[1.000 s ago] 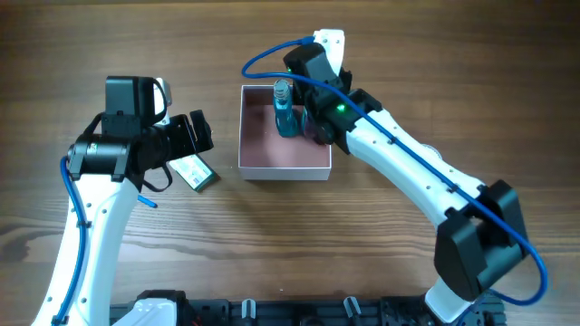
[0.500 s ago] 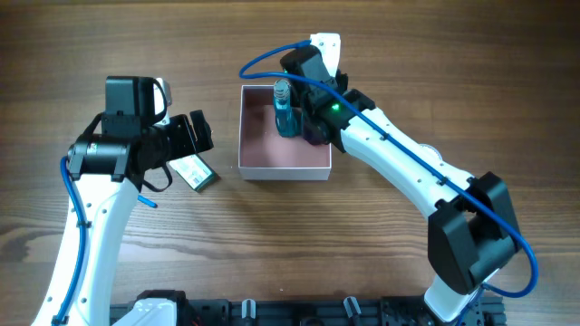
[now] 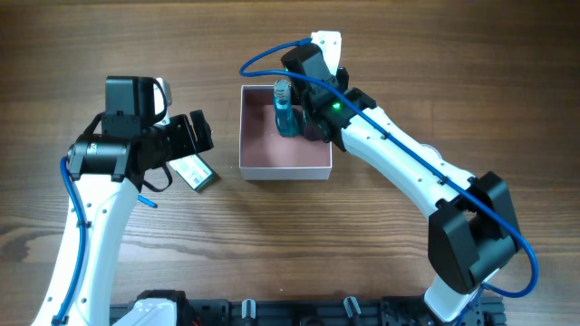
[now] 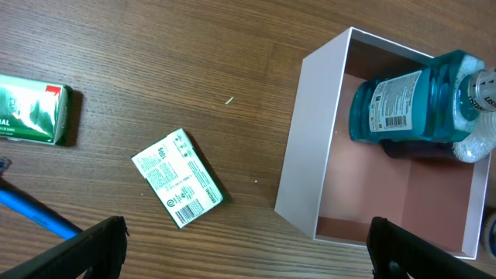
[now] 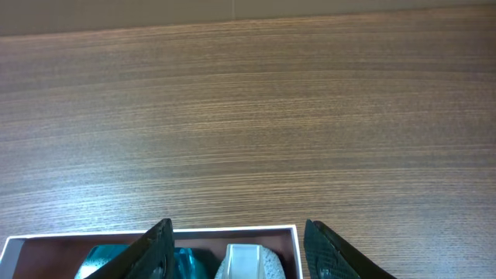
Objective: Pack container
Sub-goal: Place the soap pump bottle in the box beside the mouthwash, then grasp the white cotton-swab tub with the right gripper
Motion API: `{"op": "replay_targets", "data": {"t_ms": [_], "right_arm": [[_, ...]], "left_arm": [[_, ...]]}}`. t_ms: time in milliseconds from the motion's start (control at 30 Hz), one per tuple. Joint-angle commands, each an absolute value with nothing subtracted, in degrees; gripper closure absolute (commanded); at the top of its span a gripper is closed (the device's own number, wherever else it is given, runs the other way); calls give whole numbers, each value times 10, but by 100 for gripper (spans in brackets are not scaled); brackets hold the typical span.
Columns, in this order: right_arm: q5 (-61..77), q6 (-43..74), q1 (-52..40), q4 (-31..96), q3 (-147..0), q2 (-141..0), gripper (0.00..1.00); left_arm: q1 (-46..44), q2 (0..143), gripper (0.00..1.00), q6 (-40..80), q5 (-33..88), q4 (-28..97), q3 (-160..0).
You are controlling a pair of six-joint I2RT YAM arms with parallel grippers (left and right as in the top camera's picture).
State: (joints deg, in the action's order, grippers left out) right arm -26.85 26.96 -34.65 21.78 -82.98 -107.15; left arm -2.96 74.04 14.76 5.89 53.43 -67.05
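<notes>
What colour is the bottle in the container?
Translucent teal bottle, white label; left wrist view shows it best.

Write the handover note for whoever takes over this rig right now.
Left gripper: open, empty, hovering above the table beside the container.
Right gripper: jaws apart over the container's far side, gripping nothing.
Done: teal bottle and a dark white-topped jar are in the container.
Left: white-green packet and green box lie loose on the table; pack both.
</notes>
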Motion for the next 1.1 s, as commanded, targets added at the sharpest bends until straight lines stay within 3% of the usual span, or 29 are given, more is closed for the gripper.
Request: {"op": "replay_targets", "data": {"t_ms": [0, 300, 433, 533, 567, 700, 833, 1067], "right_arm": [[-268, 264, -344, 219, -845, -1070, 45], [-243, 211, -335, 292, -847, -950, 45], [-240, 280, -286, 415, -870, -871, 45], [-150, 371, -187, 561, -885, -820, 41], [-109, 376, -154, 599, -885, -815, 36], [-40, 374, -41, 736, -875, -828, 1], [-17, 333, 5, 754, -841, -847, 1], [-12, 333, 5, 726, -799, -898, 0]], "left_arm": [[-32, 743, 0, 155, 66, 534, -681], [-32, 743, 0, 155, 66, 534, -681], [-32, 743, 0, 155, 66, 534, -681], [-32, 743, 0, 155, 66, 534, -681], [-32, 743, 0, 155, 66, 534, -681], [-32, 743, 0, 155, 66, 534, -681], [-32, 743, 0, 155, 66, 535, -681], [-32, 743, 0, 155, 66, 535, -681]]}}
